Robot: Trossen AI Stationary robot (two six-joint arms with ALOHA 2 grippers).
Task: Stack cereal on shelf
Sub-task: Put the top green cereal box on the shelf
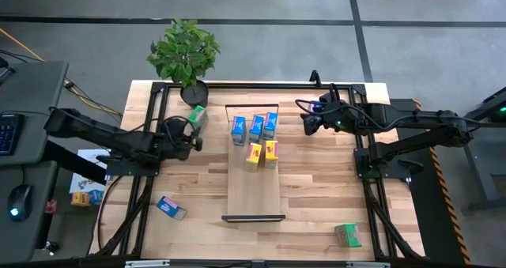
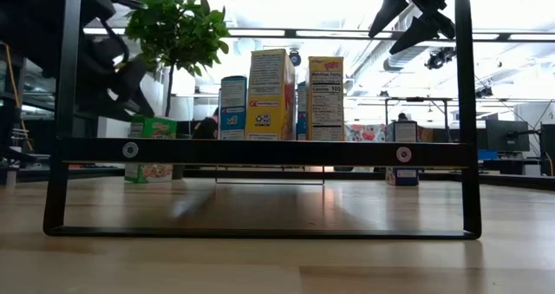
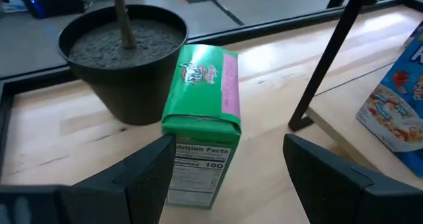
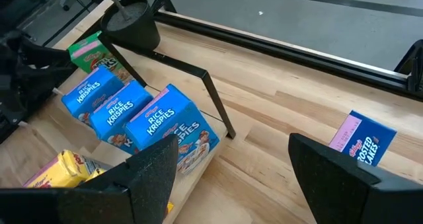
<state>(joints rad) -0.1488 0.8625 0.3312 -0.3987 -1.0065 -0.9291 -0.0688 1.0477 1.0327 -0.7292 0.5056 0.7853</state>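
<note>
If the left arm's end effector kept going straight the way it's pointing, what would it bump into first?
Most likely the green cereal box standing just ahead of the open left end effector, lined up between its fingers. The black plant pot sits right behind the box. Exact depth is hard to judge.

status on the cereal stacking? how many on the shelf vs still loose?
Done: five boxes stand on the shelf, three blue and two yellow. In hand: nothing gripped; the open left gripper faces the green box by the plant pot. The open right gripper hovers beside the shelf. Left: that green box, a blue box, another green box.
</note>
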